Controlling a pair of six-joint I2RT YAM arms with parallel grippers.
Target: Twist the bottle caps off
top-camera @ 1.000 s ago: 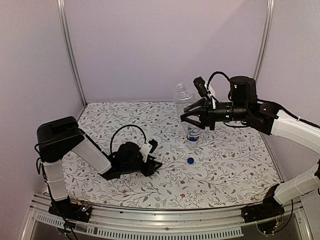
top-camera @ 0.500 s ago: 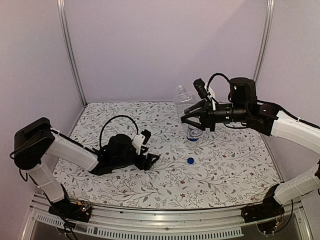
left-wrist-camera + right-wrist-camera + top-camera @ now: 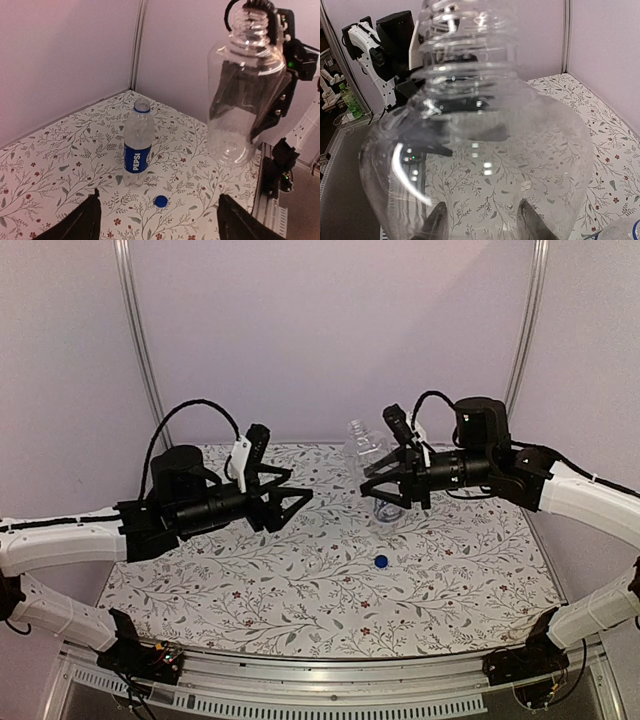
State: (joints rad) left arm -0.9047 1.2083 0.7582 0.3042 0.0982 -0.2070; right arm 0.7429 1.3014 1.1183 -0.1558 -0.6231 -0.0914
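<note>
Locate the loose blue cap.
The blue cap lies on the table, right of centre in the top view, just on the near side of the standing Pepsi bottle.

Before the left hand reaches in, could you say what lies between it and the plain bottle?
Nothing: the top view shows only air between the left hand and the plain bottle in the right hand.

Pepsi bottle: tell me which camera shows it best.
Left wrist view: the Pepsi bottle stands upright and whole on the table, label readable. The top view shows only its lower part; the right gripper and the clear bottle it holds hide the rest. In the right wrist view the clear bottle fills the frame, hiding it almost entirely.
</note>
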